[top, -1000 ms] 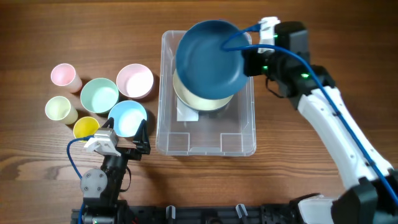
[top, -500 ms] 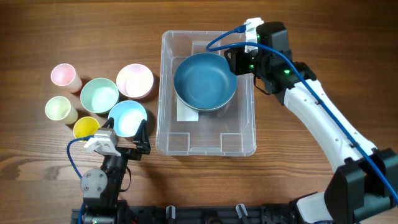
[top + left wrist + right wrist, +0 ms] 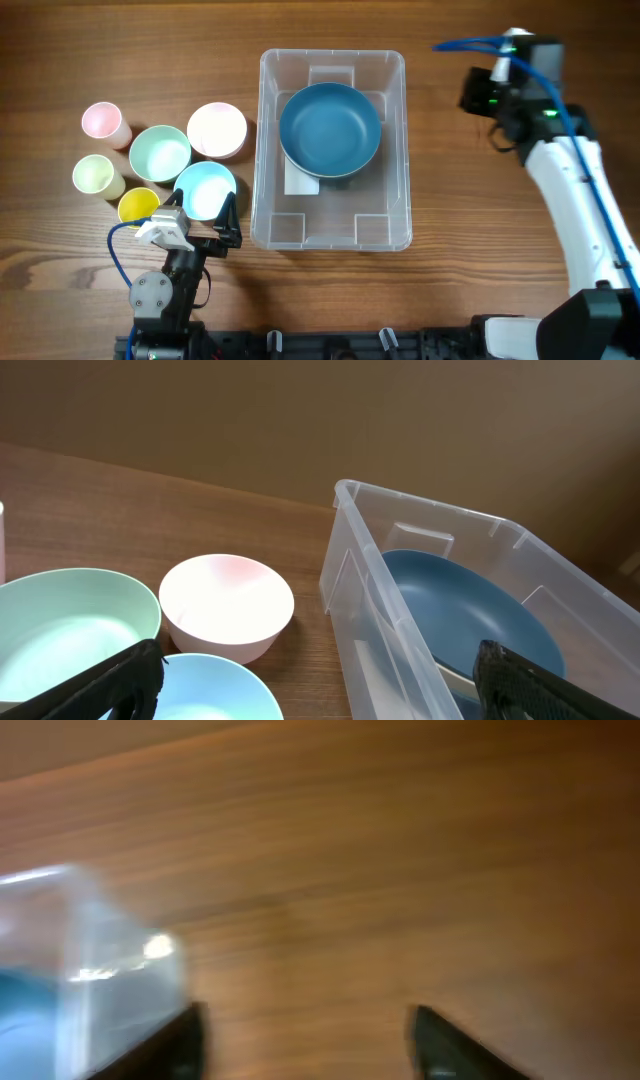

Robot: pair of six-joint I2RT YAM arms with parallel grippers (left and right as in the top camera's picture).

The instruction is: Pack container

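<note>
Container point(image 3: 330, 228) at centre of counter point(image 3: 470, 270), dark blue bowl point(image 3: 330, 130) inside its far half. Left fingers point(image 3: 120, 685) spread wide, empty, near pastel bowls point(image 3: 160, 152). Right fingers point(image 3: 440, 1040) spread, empty, above bare counter right of container.

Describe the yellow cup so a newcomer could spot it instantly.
Find the big clear container in the middle of the table; a cluster of cups and bowls stands beside it, on the left arm's side. The yellow cup is on the cluster's edge nearest the robot, between a pale cup and a light blue bowl. It alone is bright yellow; every neighbour is pastel.
</note>
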